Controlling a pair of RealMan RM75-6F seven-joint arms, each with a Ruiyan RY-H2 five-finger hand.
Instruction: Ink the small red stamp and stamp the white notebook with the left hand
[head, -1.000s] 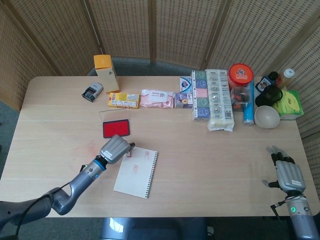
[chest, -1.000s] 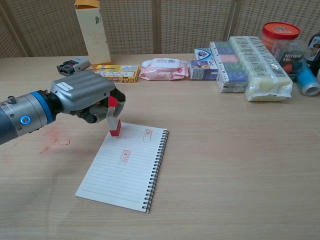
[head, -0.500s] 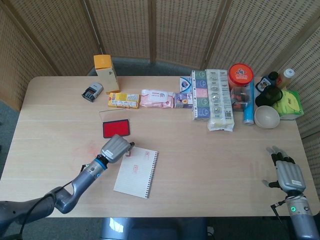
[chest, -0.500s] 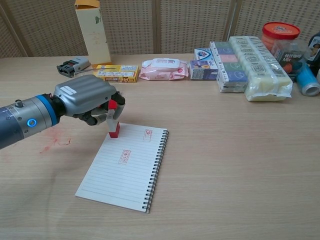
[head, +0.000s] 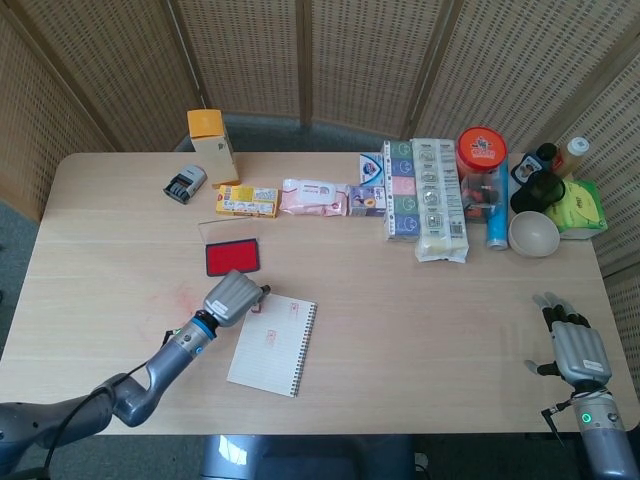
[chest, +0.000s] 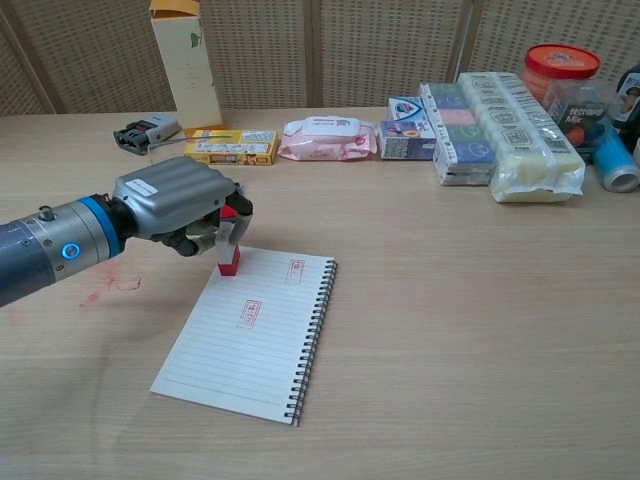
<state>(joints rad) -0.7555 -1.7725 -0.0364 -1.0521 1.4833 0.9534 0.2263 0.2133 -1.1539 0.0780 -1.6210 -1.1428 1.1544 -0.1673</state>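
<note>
Perhaps "Mix" on jar (chest: 572, 100) (blurred)

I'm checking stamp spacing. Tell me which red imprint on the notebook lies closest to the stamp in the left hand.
The imprint mid-page, below the small red stamp; the other imprint sits near the top edge, farther up the white notebook.

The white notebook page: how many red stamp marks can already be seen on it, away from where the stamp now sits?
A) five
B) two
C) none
B: in the chest view the white notebook shows one red mark near its top edge and one near mid-page, while the left hand holds the small red stamp at the page's top left corner.
</note>
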